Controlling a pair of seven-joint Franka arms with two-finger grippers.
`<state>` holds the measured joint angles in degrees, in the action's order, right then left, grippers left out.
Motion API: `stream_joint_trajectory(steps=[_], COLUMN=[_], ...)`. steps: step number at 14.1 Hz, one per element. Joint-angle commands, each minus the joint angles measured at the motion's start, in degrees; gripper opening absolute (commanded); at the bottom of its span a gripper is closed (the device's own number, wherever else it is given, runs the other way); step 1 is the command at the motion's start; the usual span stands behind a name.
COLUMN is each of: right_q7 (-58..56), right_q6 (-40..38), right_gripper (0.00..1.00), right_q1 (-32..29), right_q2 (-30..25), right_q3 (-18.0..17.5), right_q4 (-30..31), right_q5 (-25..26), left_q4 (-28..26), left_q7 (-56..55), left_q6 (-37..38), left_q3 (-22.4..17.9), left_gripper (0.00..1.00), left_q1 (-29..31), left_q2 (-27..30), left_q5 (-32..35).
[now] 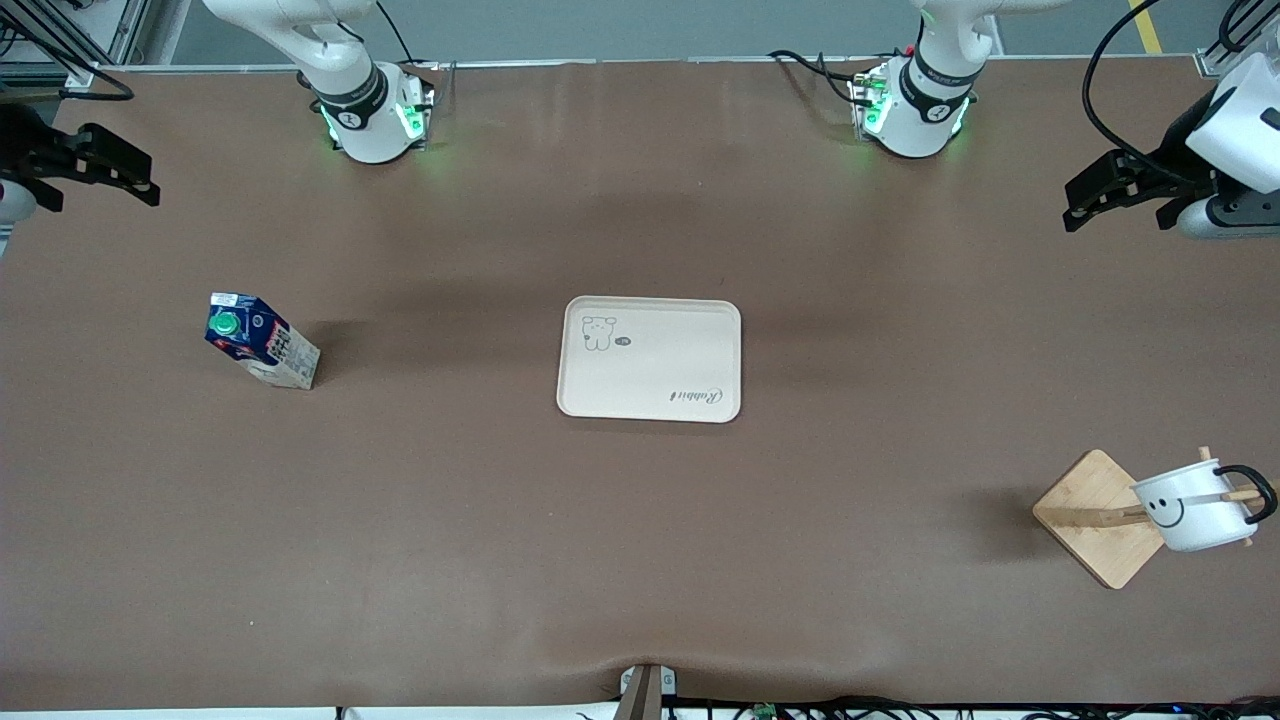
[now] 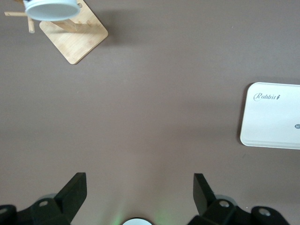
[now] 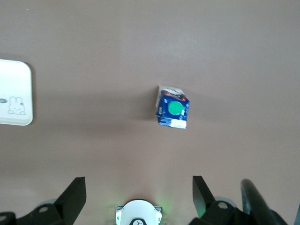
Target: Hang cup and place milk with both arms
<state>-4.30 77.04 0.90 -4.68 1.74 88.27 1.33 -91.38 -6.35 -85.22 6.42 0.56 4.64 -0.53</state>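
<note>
The cup (image 1: 1190,505), a white mug with a black handle and a smiley face, hangs on a peg of a wooden rack (image 1: 1095,515) toward the left arm's end of the table; it also shows in the left wrist view (image 2: 51,8). The milk (image 1: 262,340), a carton with a dark blue top and green cap, stands upright on the table toward the right arm's end and shows in the right wrist view (image 3: 173,108). My left gripper (image 1: 1105,195) (image 2: 139,180) is open and empty, raised over the table's left-arm end. My right gripper (image 1: 110,165) (image 3: 139,183) is open and empty, raised over the right-arm end.
A cream tray (image 1: 650,358) with a rabbit print lies in the middle of the table, with nothing on it; it shows in the left wrist view (image 2: 272,117) and the right wrist view (image 3: 14,91). The rack's base (image 2: 75,37) stands nearer to the front camera than the tray.
</note>
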Motion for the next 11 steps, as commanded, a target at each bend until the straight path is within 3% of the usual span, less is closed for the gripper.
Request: stream_joint_trajectory(steps=[1,11], right_q7=[-8.7,-2.1], right_q6=[1.6,0.7], right_gripper=[1.0,1.0], right_q1=[-4.5,-4.2], right_q2=[-1.2,-0.2], right_q3=[1.5,1.2], right_q4=[0.3,0.2], right_q5=[-2.3,-1.9], left_q4=[-0.7,-5.0], left_q7=[1.0,1.0], left_q6=[0.2,-5.0], left_q3=[0.1,-0.4], left_gripper=[1.0,1.0], left_q1=[-0.1,0.1], left_q2=[1.5,3.5], left_q5=[-0.3,-0.3])
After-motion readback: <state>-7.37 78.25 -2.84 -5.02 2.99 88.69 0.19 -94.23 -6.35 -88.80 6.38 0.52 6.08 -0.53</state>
